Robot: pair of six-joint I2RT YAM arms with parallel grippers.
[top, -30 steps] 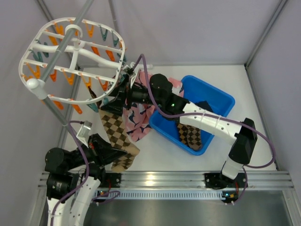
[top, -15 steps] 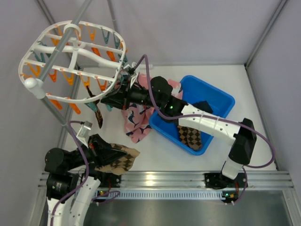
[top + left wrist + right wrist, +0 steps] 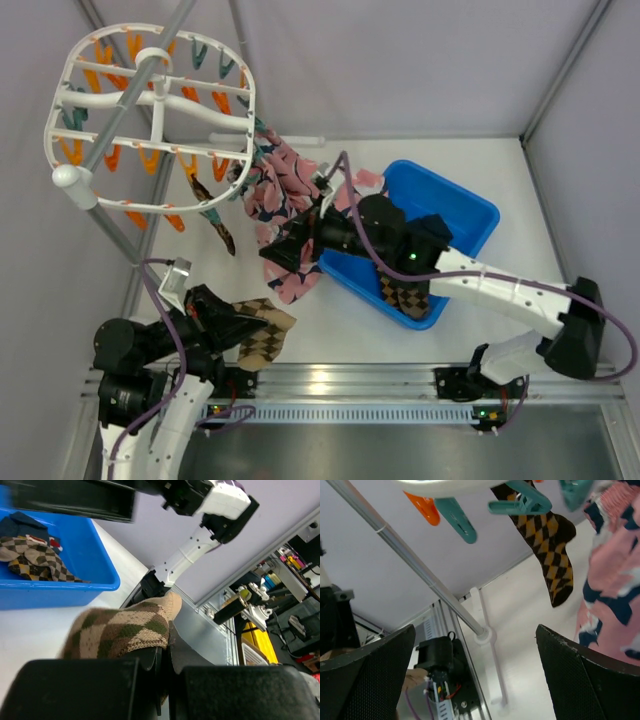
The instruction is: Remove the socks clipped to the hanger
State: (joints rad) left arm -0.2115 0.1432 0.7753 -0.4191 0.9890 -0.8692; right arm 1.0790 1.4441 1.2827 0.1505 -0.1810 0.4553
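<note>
The white hanger (image 3: 150, 120) hangs on the grey pole (image 3: 135, 95) at the top left. A pink cloth with navy marks hangs from its right rim, and a dark checkered sock (image 3: 215, 218) hangs from a teal clip (image 3: 520, 500). My right gripper (image 3: 278, 252) is open and empty, below the rim, beside the pink cloth. In the right wrist view the gripper (image 3: 475, 630) faces the checkered sock (image 3: 547, 545), with pink cloth (image 3: 615, 580) at right. My left gripper (image 3: 235, 325) is shut on a brown checkered sock (image 3: 262, 338), also seen in the left wrist view (image 3: 125, 630), low near the front rail.
A blue bin (image 3: 470, 215) stands right of centre on the table, holding a checkered sock (image 3: 405, 290) and a navy sock (image 3: 435, 225). It shows in the left wrist view (image 3: 75, 585) too. The grey pole's base (image 3: 485, 635) and the front rail are near the left arm.
The brown checkered sock came off the hanger and stayed in my left gripper near the front rail. My right gripper pulled back from the rim, and the hanger swung up and left.
</note>
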